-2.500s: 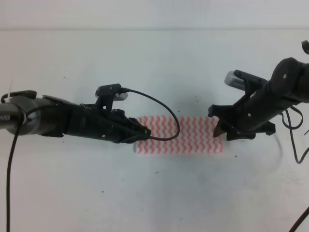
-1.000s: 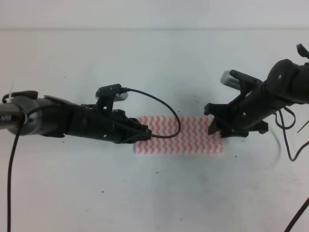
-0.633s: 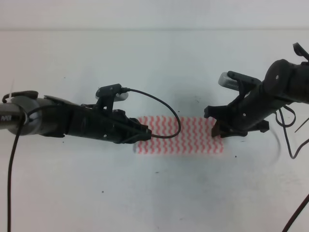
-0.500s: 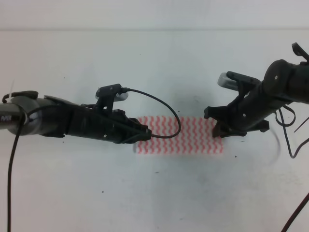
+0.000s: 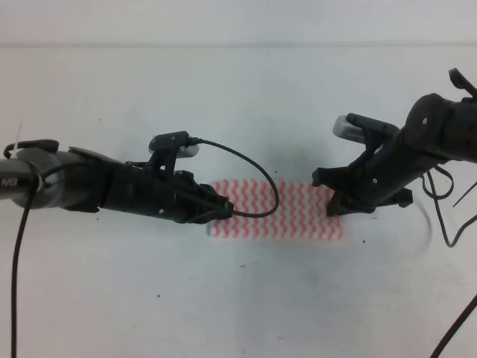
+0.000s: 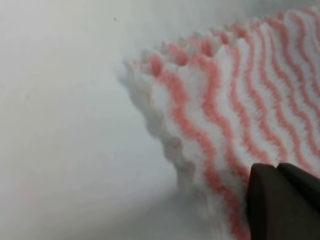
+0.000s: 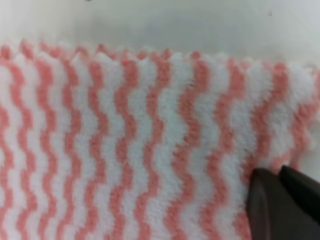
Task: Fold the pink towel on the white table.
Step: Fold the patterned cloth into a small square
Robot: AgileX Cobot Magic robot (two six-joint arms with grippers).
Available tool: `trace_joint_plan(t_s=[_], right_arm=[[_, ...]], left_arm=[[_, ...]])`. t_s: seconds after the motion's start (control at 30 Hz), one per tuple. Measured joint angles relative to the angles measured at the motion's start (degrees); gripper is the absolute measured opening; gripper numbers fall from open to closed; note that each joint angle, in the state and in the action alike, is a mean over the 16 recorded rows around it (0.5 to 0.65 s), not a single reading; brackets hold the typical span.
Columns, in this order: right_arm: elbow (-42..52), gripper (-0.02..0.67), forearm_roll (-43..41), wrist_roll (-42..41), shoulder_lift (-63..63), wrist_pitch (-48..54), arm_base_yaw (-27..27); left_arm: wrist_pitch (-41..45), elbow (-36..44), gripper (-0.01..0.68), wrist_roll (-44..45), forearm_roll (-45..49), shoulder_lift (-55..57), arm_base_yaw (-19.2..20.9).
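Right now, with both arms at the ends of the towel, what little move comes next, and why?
Probably a small lift of the right gripper, carrying its end toward the left gripper. The towel lies flat and unfolded on the table, and each wrist view shows dark fingertips pressed at a towel edge, which looks like a grasp on both ends, though I cannot confirm it.

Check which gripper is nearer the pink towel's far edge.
Right. The right gripper sits at the pink towel's right end near the far corner; the left gripper is at the left end, lower toward mid-edge.
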Motion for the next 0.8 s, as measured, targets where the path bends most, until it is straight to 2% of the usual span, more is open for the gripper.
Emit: trace_joint_plan(t_s=[0.8], right_arm=[[-7.16,-0.017,5.16,-2.84,-3.77,0.68,3.36]], left_arm=[[0.53,-0.02,-0.004,0.08,1.12,-0.08,-0.02]])
